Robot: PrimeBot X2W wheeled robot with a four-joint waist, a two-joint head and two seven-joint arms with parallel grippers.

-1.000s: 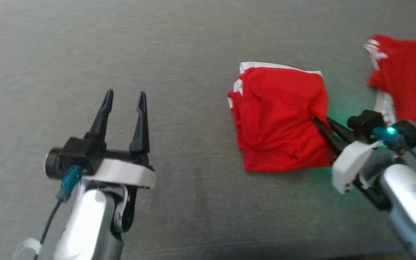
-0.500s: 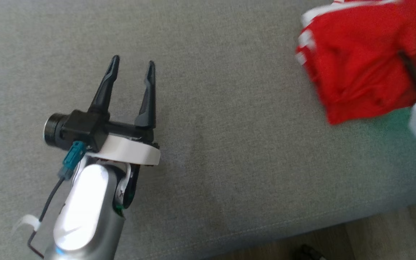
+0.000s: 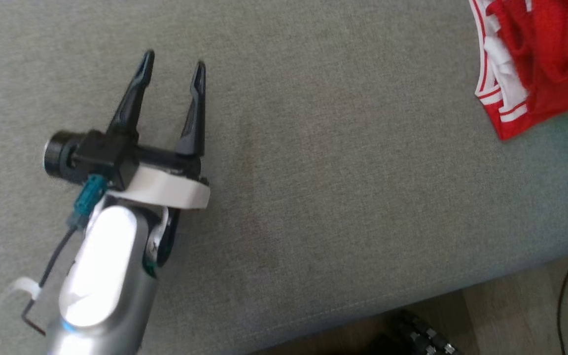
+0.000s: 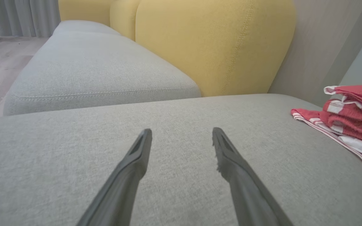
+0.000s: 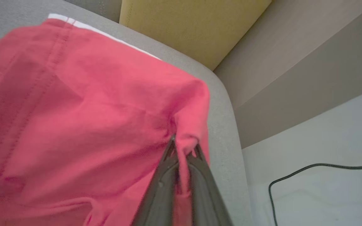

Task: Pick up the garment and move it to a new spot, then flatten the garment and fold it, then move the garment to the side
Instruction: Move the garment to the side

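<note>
The right jaws were closed on a fold of the red garment (image 5: 74, 125), which was pinched at its edge near the corner of the grey sofa cushion (image 5: 222, 131). The left jaws were spread wide with nothing between them, over the middle of that cushion and well apart from the cloth. Red cloth with white stripes (image 3: 506, 93) was seen at the cushion's right side; whether it was the same piece could not be told. A yellow backrest (image 4: 212, 40) was seen behind.
</note>
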